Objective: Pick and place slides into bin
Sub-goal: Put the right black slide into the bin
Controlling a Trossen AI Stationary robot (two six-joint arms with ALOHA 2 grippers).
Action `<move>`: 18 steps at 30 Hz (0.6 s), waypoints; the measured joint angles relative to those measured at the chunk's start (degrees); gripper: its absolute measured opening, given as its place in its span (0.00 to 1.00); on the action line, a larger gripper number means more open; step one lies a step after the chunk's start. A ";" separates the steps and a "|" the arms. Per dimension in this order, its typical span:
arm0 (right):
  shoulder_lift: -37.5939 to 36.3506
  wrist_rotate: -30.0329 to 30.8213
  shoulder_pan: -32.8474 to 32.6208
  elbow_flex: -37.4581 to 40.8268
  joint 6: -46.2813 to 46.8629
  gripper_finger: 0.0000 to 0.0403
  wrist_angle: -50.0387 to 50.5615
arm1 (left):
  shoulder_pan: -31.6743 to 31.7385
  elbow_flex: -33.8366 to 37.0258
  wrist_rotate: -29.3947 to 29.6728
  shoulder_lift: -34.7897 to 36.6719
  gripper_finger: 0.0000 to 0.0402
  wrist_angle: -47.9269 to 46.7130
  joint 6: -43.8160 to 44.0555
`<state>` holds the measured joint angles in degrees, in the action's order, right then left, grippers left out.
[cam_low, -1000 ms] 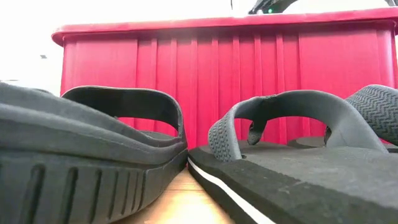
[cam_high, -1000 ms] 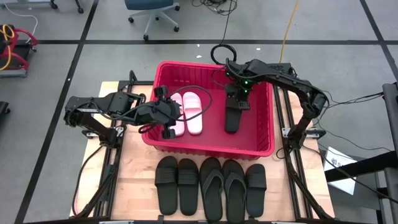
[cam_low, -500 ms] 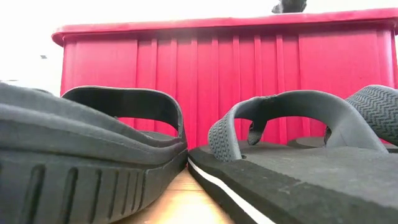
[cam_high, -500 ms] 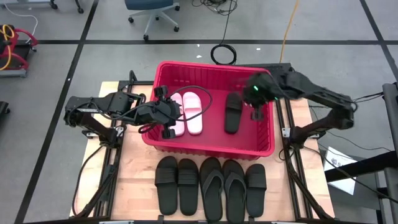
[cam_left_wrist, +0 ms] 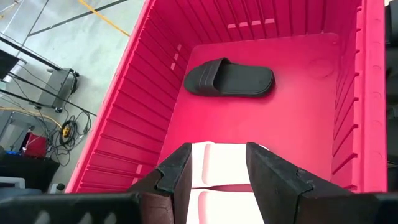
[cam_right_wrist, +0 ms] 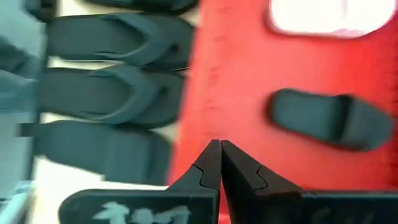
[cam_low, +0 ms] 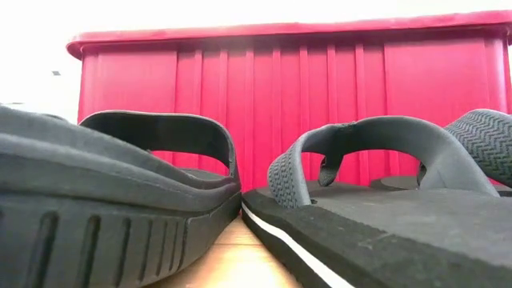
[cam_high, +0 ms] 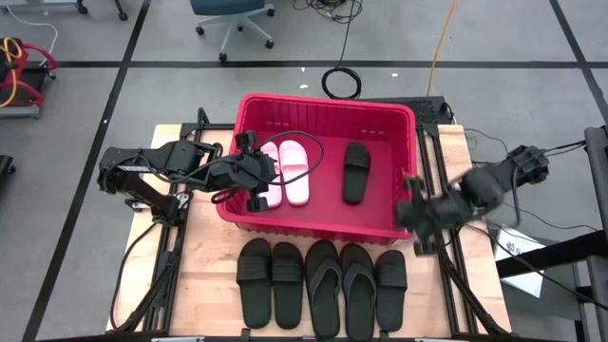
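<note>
The red bin (cam_high: 323,106) stands at the middle of the table. On its floor lie a white pair of slides (cam_high: 293,171) and one black slide (cam_high: 355,172), all flat on their soles. Several black slides (cam_high: 321,283) lie in a row on the table in front of the bin. My left gripper (cam_high: 261,173) hangs open over the bin's left side, above the white pair (cam_left_wrist: 225,163), holding nothing. My right gripper (cam_high: 416,217) is shut and empty, blurred, outside the bin by its near right corner; its wrist view shows the shut fingertips (cam_right_wrist: 219,154).
The low view shows the bin's ribbed near wall (cam_low: 296,96) behind two black slides (cam_low: 120,200) lying close to the camera. Bare wood shows left and right of the row of slides. An office chair (cam_high: 233,19) stands on the floor beyond the table.
My right gripper has come away from the black slide in the bin, risen, and swung fast over the bin's right wall toward the table's right and near edges. The black slide has stayed flat on the bin floor.
</note>
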<state>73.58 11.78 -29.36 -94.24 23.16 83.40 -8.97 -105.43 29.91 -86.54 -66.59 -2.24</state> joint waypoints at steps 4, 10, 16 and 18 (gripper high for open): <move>3.03 -1.53 -8.94 0.02 12.28 0.00 -0.21 | 0.00 0.00 0.00 0.00 0.37 -0.02 -0.04; 9.62 -3.35 -18.50 0.02 25.91 0.00 -1.68 | 0.00 0.00 0.00 0.00 0.37 -0.04 -0.07; 15.92 -4.52 -23.58 0.07 36.44 0.00 -4.17 | 0.00 0.00 0.00 0.00 0.37 -0.07 -1.52; 17.58 -4.51 -24.78 0.07 38.97 0.00 -4.75 | 0.00 0.00 0.00 0.00 0.37 -0.07 -1.78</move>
<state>91.16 7.27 -54.14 -94.17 62.13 78.64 -8.97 -105.43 29.91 -86.54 -66.65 -4.02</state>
